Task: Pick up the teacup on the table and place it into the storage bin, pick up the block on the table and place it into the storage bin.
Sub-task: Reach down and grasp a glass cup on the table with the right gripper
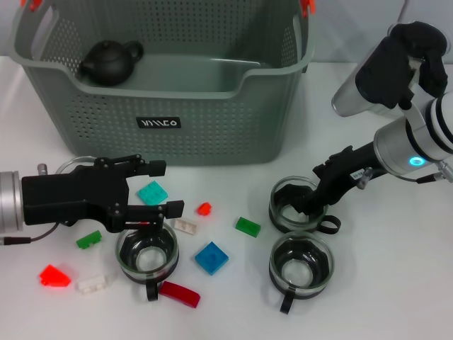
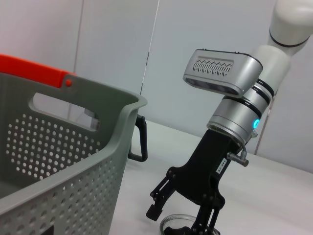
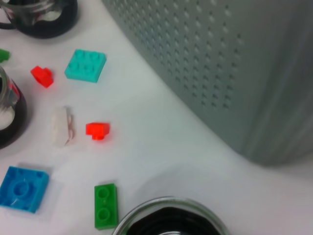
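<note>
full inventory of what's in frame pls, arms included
storage bin: 1, grey-green, back of table
teapot: 1, black, inside the bin, left corner
glass teacups: 3, clear, in front of the bin; a possible fourth is half hidden behind the left arm
blocks: 10, teal, blue, 2 green, 2 white, 3 red, 1 dark red, scattered among the teacups
left end effector: open, above the leftmost teacup
right end effector: open, at the right rear teacup's rim

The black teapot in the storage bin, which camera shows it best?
The head view: the black teapot sits whole in the storage bin, at its far left corner. The left wrist view shows only the bin's walls and rim; the right wrist view shows only its perforated side.
</note>
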Robot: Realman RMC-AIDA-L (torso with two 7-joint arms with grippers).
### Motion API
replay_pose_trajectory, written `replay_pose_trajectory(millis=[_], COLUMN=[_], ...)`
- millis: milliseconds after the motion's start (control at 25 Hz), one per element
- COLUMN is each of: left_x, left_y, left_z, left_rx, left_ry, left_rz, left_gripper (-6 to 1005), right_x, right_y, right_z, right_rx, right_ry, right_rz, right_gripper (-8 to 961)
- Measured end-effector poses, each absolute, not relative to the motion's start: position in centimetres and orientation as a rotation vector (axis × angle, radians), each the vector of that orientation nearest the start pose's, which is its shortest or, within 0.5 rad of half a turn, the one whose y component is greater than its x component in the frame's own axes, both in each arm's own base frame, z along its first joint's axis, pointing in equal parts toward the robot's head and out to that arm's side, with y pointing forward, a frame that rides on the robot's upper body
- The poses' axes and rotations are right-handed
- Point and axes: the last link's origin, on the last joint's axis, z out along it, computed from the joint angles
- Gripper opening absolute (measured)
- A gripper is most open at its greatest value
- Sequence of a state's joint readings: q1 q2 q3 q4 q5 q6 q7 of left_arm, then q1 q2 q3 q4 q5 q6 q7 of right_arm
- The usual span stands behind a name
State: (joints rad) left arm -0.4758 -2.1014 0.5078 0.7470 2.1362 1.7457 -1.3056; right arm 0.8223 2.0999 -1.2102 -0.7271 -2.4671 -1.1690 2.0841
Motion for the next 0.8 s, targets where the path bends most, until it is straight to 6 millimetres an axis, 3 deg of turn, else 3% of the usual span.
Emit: replay_pose_trajectory(millis=[640, 800], left_x=[-28.0, -28.0], left_y=[29.7, 29.6], left_z=[1.8, 1.8], left_rx=[-2.747, -2.747], left_ry=[-0.554, -0.555], left_rz=[-0.728, -0.727], left_gripper=[861, 861], right_x=[20.4, 20.2], right_y=[39.4, 39.1], right_z=[-6.7, -7.1], right_rx=[-2.762, -2.768], right_ry=[0.723, 0.723], right_rz=[-0.367, -0.404], right_gripper=[837, 756])
